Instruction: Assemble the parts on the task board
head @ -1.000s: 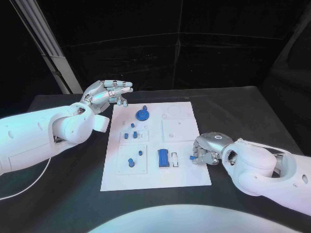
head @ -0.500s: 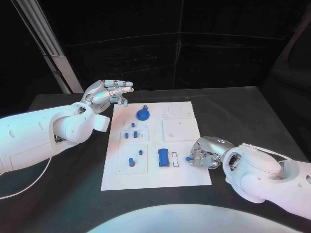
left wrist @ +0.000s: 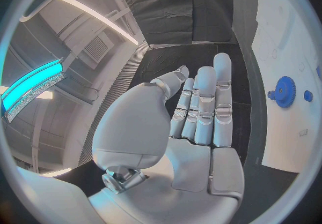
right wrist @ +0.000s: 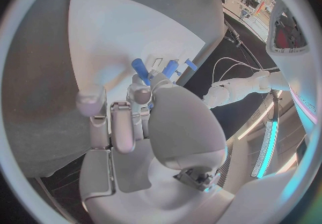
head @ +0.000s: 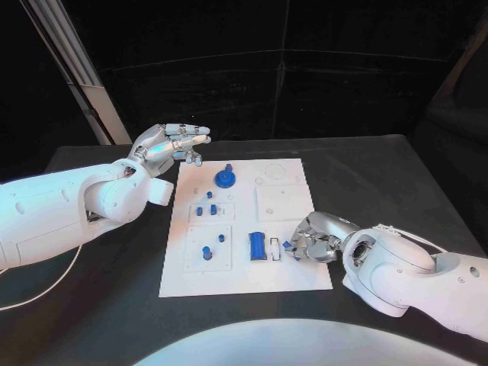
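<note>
Right hand gripping small blue part over board near edge, needing slow aligned lowering; left hand hovering slack, empty.

Left hand raised, fingers apart; right hand curled, low

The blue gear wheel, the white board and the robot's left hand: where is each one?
blue gear wheel [head: 224, 181], head view, its round face.
white board [head: 293, 278], head view, bare near corner.
left hand [head: 169, 145], head view, its palm.
</note>
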Tool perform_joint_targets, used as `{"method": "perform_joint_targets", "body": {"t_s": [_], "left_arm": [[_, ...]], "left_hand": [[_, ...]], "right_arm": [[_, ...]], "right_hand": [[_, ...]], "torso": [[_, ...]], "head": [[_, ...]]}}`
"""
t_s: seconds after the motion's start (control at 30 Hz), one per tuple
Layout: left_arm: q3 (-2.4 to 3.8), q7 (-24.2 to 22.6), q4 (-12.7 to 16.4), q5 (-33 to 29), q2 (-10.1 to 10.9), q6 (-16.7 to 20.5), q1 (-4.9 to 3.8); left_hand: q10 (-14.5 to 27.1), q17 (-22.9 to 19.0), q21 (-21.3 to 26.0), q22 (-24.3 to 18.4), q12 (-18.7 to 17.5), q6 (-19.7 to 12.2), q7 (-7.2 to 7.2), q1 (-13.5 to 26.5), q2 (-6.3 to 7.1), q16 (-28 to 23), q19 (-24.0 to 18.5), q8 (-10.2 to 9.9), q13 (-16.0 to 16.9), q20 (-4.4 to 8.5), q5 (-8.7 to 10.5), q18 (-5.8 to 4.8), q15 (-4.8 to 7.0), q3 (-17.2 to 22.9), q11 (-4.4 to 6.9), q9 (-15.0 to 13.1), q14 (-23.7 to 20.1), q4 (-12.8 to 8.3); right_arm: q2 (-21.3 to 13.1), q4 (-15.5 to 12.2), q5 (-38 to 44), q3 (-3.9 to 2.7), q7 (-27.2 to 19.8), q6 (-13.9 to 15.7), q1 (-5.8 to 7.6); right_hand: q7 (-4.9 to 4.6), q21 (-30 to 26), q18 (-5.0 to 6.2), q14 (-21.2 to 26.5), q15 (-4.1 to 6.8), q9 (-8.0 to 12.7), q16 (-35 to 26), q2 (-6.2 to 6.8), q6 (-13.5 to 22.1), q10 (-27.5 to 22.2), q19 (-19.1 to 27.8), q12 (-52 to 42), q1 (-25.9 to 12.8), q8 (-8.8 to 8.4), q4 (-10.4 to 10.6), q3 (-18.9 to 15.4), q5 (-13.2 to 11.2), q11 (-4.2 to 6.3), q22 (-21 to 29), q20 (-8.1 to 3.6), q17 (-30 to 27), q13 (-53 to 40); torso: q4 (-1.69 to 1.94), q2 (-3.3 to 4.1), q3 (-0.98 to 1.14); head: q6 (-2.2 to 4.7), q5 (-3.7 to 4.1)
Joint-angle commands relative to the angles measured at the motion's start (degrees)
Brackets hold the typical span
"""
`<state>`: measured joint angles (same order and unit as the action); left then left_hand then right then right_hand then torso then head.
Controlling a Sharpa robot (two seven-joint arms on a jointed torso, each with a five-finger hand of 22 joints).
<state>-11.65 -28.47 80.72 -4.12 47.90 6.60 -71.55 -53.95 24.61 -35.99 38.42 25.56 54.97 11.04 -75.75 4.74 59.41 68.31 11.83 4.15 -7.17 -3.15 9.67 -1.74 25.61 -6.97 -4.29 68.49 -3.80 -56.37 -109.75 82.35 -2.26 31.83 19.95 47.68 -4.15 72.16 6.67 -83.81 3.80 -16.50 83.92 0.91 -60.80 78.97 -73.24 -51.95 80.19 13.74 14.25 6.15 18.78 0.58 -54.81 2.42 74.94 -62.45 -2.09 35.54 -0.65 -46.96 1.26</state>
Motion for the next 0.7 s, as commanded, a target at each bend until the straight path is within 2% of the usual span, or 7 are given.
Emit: {"method": "perform_joint_targets", "body": {"t_s": [0.03, 0.1, 0.27, 0.53, 0.7], "left_arm": [[0.04, -0.2, 0.2, -0.1, 0.0, -0.6, -0.07], [0.04, -0.1, 0.2, -0.1, 0.0, -0.6, -0.07], [0.04, -0.1, 0.2, -0.1, -0.1, -0.7, -0.08], [0.04, -0.1, 0.1, -0.1, -0.2, -0.8, -0.08], [0.04, 0.0, 0.1, -0.1, -0.3, -0.8, -0.08]], "left_hand": [[0.5, -0.1, 0.3, -0.1, 0.2, -0.3, 0.03, 0.2, -0.49, 0.0, -0.5, 0.2, -0.1, -0.07, -0.22, 0.81, 0.04, 0.0, 0.05, 0.1, -0.5, -0.2], [0.5, -0.1, 0.3, -0.1, 0.2, -0.3, 0.03, 0.2, -0.49, 0.0, -0.5, 0.2, -0.1, -0.07, -0.22, 0.81, 0.04, 0.0, 0.05, 0.1, -0.5, -0.2], [0.6, -0.1, 0.4, -0.1, 0.3, -0.3, 0.05, 0.2, -0.58, 0.0, -0.5, 0.3, -0.1, -0.08, -0.23, 0.8, 0.03, 0.0, 0.04, 0.1, -0.6, -0.2], [0.6, -0.1, 0.4, -0.1, 0.3, -0.3, 0.05, 0.2, -0.58, 0.0, -0.5, 0.3, -0.1, -0.08, -0.23, 0.8, 0.03, 0.0, 0.04, 0.1, -0.6, -0.2], [0.6, -0.1, 0.4, -0.1, 0.3, -0.3, 0.05, 0.2, -0.58, 0.0, -0.5, 0.3, -0.1, -0.08, -0.23, 0.8, 0.03, 0.0, 0.04, 0.1, -0.6, -0.2]], "right_arm": [[0.5, 0.3, -2.9, 0.0, 0.2, 2.7, 0.06], [1.0, 0.6, -3.1, 0.0, 0.4, 2.5, 0.06], [2.2, 1.3, -3.4, 0.0, 1.0, 2.3, 0.06], [3.5, 2.1, -3.6, -0.01, 1.5, 2.0, 0.06], [4.5, 2.9, -3.6, -0.01, 1.9, 0.4, 0.07]], "right_hand": [[0.14, 0.4, -0.17, -4.2, 0.44, -0.3, 0.4, 0.09, -0.9, 0.7, -0.5, -0.8, -1.0, 0.16, 0.3, 0.7, -0.1, 0.0, -0.3, -0.2, 4.4, -0.6], [0.31, 0.5, -0.18, -4.2, 0.54, -0.4, 0.5, 0.43, -1.3, 1.0, -0.5, -1.1, -1.7, 0.25, 0.6, 1.1, 0.1, 0.12, -0.3, -0.28, 4.6, -0.8], [0.6, 0.5, -0.2, -4.2, 0.73, -0.8, 0.5, 1.19, -2.2, 1.4, -0.6, -1.6, -3.1, 0.48, 1.1, 1.6, 2.6, 0.34, -0.4, -0.46, 4.8, -1.3], [0.74, 0.5, -0.19, -4.3, 0.8, -1.0, 0.6, 1.29, -2.6, 1.5, -0.6, -1.7, -3.6, 0.63, 1.2, 1.8, 2.9, 0.45, -0.4, -0.53, 4.9, -1.3], [0.78, 0.5, -0.19, -4.3, 0.82, -1.0, 0.6, 1.28, -2.7, 1.5, -0.6, -1.5, -3.6, 0.66, 1.2, 1.8, 3.0, 0.48, -0.4, -0.54, 4.9, -1.2]], "torso": [[-0.11, -0.02, 0.03], [-0.12, -0.03, 0.0], [-0.01, 0.0, 0.01], [-0.08, 0.0, 0.02], [-0.02, 0.05, 0.04]], "head": [[-0.06, -0.13], [-0.12, -0.12], [-0.12, -0.08], [-0.18, -0.14], [-0.1, -0.14]]}}
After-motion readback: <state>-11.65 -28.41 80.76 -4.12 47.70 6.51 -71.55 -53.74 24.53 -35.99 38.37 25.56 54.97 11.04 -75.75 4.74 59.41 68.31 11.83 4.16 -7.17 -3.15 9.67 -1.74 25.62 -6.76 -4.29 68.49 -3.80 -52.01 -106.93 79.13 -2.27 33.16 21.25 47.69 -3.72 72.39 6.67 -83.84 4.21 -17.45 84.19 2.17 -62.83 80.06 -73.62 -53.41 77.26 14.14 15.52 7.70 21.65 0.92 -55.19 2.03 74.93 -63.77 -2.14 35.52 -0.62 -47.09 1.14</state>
